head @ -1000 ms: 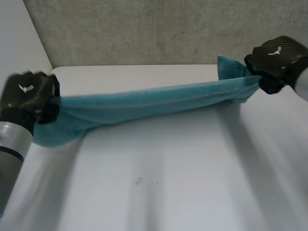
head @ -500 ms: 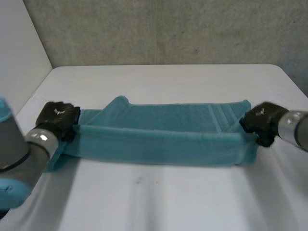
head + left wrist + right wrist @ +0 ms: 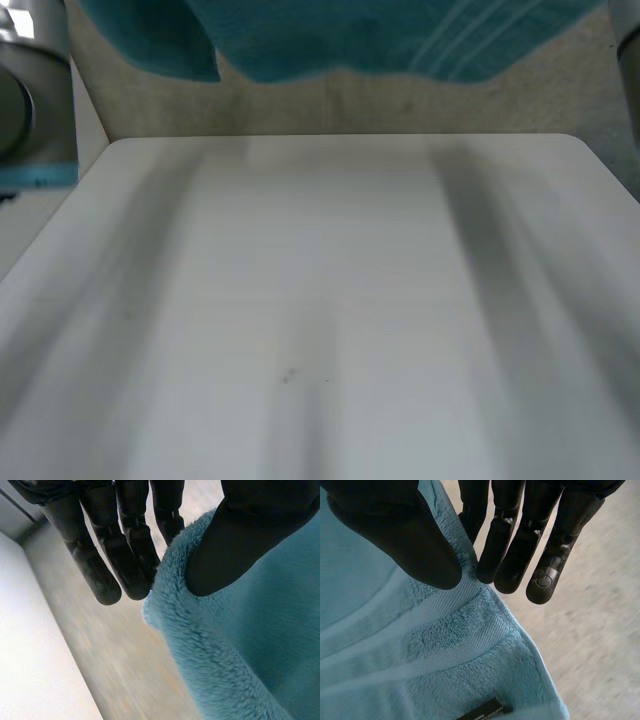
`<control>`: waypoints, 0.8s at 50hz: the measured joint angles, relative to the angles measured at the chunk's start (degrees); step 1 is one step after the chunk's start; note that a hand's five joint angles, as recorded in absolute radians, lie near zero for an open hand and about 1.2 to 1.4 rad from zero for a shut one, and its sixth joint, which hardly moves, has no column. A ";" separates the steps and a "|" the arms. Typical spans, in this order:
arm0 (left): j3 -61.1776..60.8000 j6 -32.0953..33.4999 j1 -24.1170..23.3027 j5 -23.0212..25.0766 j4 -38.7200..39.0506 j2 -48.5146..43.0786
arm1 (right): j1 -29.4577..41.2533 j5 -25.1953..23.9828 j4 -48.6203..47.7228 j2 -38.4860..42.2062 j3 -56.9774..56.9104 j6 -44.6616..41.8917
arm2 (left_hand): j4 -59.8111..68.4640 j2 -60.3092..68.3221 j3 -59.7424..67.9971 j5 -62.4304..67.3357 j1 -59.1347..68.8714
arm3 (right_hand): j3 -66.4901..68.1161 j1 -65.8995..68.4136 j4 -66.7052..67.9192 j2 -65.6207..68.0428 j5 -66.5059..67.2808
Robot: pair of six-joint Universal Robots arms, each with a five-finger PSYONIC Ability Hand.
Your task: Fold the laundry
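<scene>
Above table [image 3: 320,300], teal towel [image 3: 340,40] hangs, upper part cut off; left hand [image 3: 240,540], right hand [image 3: 395,530] each pinch its edge.

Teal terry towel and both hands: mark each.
teal terry towel [image 3: 330,35], head view, lower hanging part.
left hand [image 3: 240,540], left wrist view, its thumb.
right hand [image 3: 395,530], right wrist view, its thumb.

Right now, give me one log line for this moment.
towel: in air, off table | left hand: pinching towel edge | right hand: pinching striped edge
</scene>
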 measured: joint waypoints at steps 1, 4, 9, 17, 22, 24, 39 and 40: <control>-1.15 -0.01 0.05 -0.04 -0.47 0.05 | -0.08 -0.12 -0.08 -0.69 2.09 0.01 | 0.00 0.00 0.00 0.00 0.00 | 0.00 0.00 0.00 0.00 0.00; -7.76 -0.01 0.39 -0.18 -2.91 0.07 | -0.34 -0.55 0.16 -2.90 11.14 -0.01 | 0.00 0.00 0.00 0.00 0.00 | 0.02 0.00 0.00 0.16 0.01; -19.25 0.22 1.32 -0.16 -5.10 -0.23 | -0.47 -0.83 1.66 -3.92 23.93 -0.41 | 0.00 0.01 0.00 0.00 0.00 | 0.03 0.00 0.00 0.16 0.01; -34.48 0.72 2.00 0.22 -5.46 -1.05 | -0.50 -1.96 5.93 -1.76 37.26 -0.90 | 0.00 0.03 0.01 0.00 0.00 | 0.03 0.00 0.00 0.16 0.01; -39.60 0.83 2.01 0.29 -5.51 -0.91 | -1.05 -4.72 7.30 -0.52 41.33 -0.73 | 0.00 0.03 0.01 0.00 0.00 | 0.03 0.00 0.00 0.16 0.01; -40.81 0.85 2.06 0.29 -5.52 -0.67 | -1.84 -6.27 7.45 -0.39 42.21 -0.53 | 0.00 0.03 0.01 0.00 0.00 | 0.03 0.00 0.00 0.16 0.01; -42.59 0.72 4.24 0.10 -5.52 2.26 | -13.61 -16.29 7.22 -2.50 45.28 9.16 | 0.00 0.03 0.01 0.00 0.00 | -25.93 -19.35 -26.40 -25.47 -24.54; -42.59 0.70 4.33 0.10 -5.52 2.31 | -14.28 -16.75 7.27 -2.69 45.39 10.34 | 0.00 0.03 0.01 0.00 0.00 | -26.05 -19.45 -26.58 -25.54 -24.79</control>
